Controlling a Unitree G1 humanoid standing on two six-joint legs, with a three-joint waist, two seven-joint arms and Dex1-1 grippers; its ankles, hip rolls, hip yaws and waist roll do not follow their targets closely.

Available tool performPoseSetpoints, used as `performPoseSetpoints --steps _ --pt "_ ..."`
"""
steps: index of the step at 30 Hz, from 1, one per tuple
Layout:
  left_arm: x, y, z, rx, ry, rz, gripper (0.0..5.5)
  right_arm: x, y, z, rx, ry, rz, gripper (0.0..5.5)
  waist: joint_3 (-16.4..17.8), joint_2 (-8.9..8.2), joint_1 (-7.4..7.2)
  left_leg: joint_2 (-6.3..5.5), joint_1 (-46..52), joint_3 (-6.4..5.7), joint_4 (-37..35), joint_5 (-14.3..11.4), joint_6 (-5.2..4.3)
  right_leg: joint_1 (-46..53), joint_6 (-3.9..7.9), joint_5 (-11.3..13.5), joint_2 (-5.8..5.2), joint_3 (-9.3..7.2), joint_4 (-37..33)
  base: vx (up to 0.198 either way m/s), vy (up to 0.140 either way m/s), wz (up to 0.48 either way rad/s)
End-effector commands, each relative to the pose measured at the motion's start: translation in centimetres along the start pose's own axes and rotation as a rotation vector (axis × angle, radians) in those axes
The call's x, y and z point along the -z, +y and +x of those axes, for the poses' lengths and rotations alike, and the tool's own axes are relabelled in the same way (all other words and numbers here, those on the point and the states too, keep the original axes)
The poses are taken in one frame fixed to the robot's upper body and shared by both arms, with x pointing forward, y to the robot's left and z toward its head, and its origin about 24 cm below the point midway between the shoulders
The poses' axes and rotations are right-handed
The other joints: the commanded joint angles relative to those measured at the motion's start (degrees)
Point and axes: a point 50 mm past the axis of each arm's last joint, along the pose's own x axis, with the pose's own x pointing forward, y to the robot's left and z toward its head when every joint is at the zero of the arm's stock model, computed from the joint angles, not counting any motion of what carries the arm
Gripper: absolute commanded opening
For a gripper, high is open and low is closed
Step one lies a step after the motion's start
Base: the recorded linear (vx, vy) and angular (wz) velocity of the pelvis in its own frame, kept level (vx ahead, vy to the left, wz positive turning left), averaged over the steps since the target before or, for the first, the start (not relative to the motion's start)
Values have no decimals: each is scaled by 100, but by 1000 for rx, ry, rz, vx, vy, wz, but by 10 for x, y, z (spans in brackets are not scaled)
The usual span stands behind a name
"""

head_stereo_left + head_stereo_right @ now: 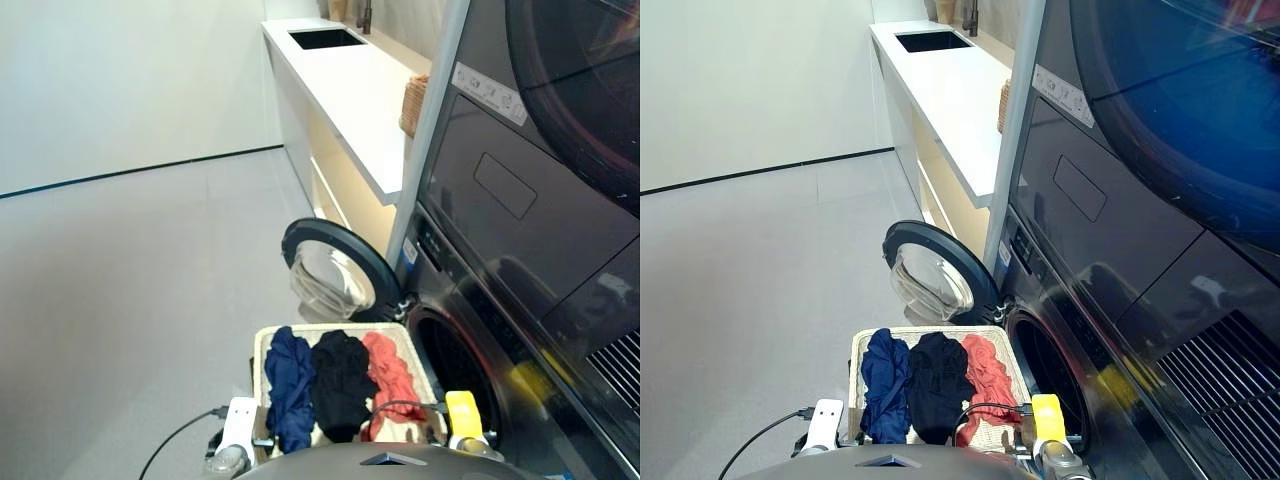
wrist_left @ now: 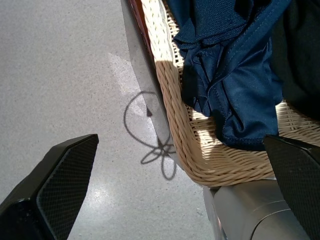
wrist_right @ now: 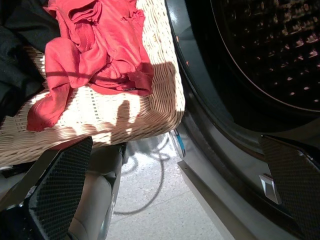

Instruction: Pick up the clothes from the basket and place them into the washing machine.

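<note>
Three clothes (image 1: 340,385) side by side in basket (image 1: 262,345), washing machine (image 1: 470,360) right, door (image 1: 335,272) behind

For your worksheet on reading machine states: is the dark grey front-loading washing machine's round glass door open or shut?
Open. The black-rimmed glass door is swung out beside the dark grey washing machine, leaving its round drum hole uncovered.

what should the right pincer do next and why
Probably swing the open right pincer over the coral red garment and lower onto it. All three clothes still lie in the basket, the red one lies nearest the washing machine, and the door is already open.
</note>
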Motion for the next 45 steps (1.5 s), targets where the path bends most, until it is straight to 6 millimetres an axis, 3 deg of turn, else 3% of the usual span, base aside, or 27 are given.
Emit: performPoseSetpoints --steps 1,20,27,31,37,45 --pt "-26 -6 7 18 -68 18 550 -15 7 4 -35 -32 -87 550 -45 -199 -64 -240 -212 -165 -28 154 -135 97 367 -115 -38 109 121 0 0 0" --pt "-25 -6 7 16 -56 32 550 -15 8 4 -40 -37 -84 550 -52 -196 -88 -243 -212 -143 -28 136 -137 81 372 -125 -16 122 128 0 0 0" --pt "-41 -8 10 25 -109 88 550 -25 11 5 -55 -76 -98 550 -13 -202 -135 -240 -279 -146 -28 145 -136 -3 373 -109 -11 154 120 0 0 0" --pt "-65 -11 11 55 -190 208 550 -42 15 7 -74 -136 -120 550 86 -188 -179 -244 -426 -124 -28 183 -132 -179 383 -68 -18 194 145 -17 3 -4" --pt "-115 -9 12 52 -341 311 550 -86 23 8 -112 -271 -161 550 420 -158 -250 -253 -953 -58 -22 348 -111 -821 385 44 -31 263 310 -105 24 -66" --pt "-206 -9 -2 -17 -610 503 550 -175 34 -9 -149 -593 -193 550 1292 -203 -352 -255 -2437 -105 940 299 -32 -2267 276 -35 -82 329 1217 -152 25 -27"
